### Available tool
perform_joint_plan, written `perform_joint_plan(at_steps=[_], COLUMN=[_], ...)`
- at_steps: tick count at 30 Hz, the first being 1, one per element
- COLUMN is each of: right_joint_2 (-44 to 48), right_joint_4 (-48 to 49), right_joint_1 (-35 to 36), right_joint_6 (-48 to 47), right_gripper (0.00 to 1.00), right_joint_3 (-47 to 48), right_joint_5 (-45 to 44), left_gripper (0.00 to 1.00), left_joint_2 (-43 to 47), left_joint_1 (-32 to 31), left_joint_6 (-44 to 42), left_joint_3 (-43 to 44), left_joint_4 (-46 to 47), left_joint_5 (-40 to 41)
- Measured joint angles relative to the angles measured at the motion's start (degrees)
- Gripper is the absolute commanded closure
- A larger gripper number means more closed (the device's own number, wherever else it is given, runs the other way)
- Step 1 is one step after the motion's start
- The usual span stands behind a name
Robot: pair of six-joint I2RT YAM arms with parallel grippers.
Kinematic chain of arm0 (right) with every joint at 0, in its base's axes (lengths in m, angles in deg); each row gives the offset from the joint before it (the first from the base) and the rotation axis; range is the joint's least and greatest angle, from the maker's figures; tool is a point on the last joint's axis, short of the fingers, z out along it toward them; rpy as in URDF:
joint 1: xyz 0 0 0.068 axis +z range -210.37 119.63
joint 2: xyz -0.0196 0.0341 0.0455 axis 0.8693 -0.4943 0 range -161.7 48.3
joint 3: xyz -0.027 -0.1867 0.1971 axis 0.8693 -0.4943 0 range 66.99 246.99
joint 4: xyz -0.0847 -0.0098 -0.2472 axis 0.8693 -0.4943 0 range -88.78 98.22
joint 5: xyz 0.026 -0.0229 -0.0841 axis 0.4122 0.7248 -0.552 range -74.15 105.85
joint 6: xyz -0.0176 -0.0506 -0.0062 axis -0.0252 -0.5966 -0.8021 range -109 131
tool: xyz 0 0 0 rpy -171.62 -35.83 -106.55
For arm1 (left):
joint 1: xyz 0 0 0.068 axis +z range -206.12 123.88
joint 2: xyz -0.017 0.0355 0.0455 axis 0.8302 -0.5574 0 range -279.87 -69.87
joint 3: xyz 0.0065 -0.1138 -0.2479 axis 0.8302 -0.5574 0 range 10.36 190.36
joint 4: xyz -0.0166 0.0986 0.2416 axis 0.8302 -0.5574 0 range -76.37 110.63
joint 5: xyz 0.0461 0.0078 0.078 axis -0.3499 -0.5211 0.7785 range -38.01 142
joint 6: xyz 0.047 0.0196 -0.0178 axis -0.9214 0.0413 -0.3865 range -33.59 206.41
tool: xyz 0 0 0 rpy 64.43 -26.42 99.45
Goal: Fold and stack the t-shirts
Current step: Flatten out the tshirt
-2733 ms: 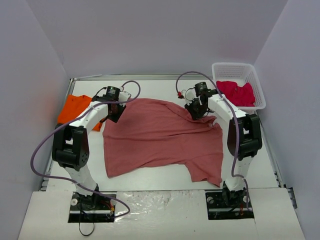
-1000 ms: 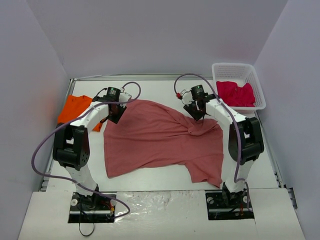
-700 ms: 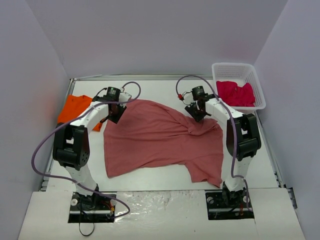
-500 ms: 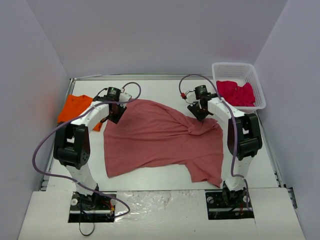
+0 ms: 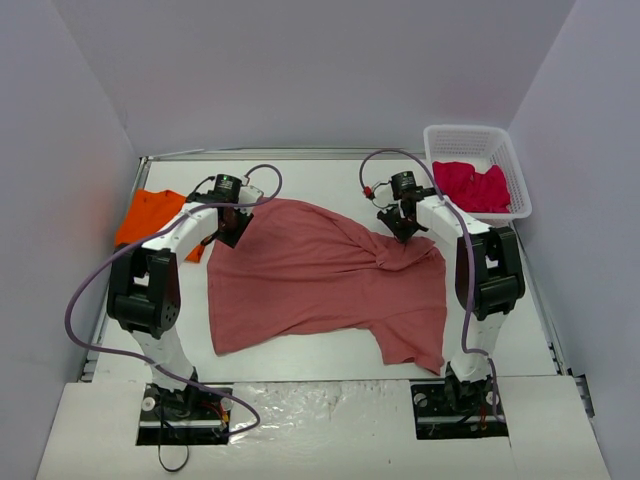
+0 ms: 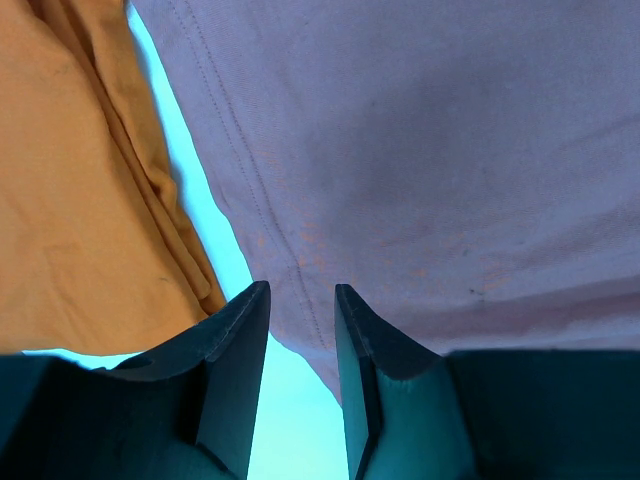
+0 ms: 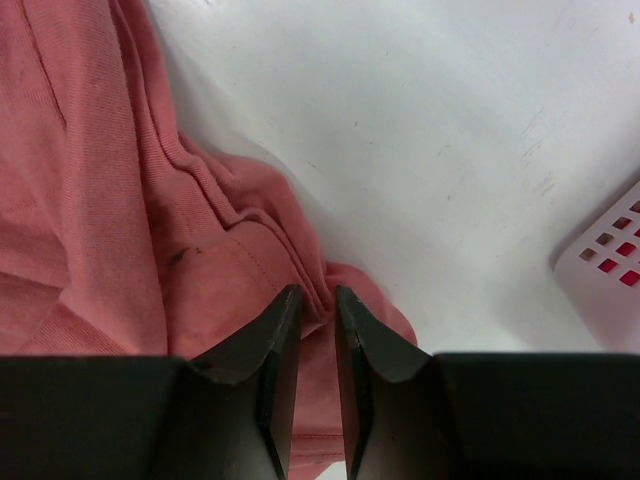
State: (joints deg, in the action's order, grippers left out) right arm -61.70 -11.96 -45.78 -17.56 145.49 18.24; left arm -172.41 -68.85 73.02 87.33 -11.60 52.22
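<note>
Right end effector (image 5: 404,228), top view: down on the bunched far-right shoulder of the brick-red t-shirt (image 5: 320,280), which lies spread but rumpled in the middle of the surface (image 5: 320,175). Left end effector (image 5: 233,228) sits at the shirt's far-left corner. Orange t-shirt (image 5: 150,215) lies at the left edge, just beside that corner. White basket (image 5: 508,150) at far right holds the crimson-pink t-shirt (image 5: 470,187); nothing else seen in it.

Left wrist view: jaws a little apart, red hem running between them. Not clamped yet. A strip of bare surface separates orange cloth from red.

Right wrist view: jaws drawn nearly together, closing on a ridge of red cloth. Basket corner near.

Judgement: the step is flattening the shirt before the first fold. The next move calls for drawing the two far corners apart to take out the bunching.
</note>
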Motion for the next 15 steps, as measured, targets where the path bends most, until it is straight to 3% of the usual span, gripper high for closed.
perform_joint_plan(at_steps=[8, 15], right_joint_2=[0.0, 0.0], right_joint_4=[0.2, 0.3], right_joint_1=[-0.4, -0.6], right_joint_6=[0.0, -0.1], right_gripper=[0.87, 1.00], right_joint_3=[-0.8, -1.0], right_joint_5=[0.0, 0.2], left_gripper=[0.69, 0.69], left_joint_2=[-0.1, -0.7], left_joint_1=[0.0, 0.0], left_joint_6=[0.0, 0.0], left_joint_3=[0.0, 0.0], left_joint_4=[0.0, 0.0], left_joint_5=[0.0, 0.0])
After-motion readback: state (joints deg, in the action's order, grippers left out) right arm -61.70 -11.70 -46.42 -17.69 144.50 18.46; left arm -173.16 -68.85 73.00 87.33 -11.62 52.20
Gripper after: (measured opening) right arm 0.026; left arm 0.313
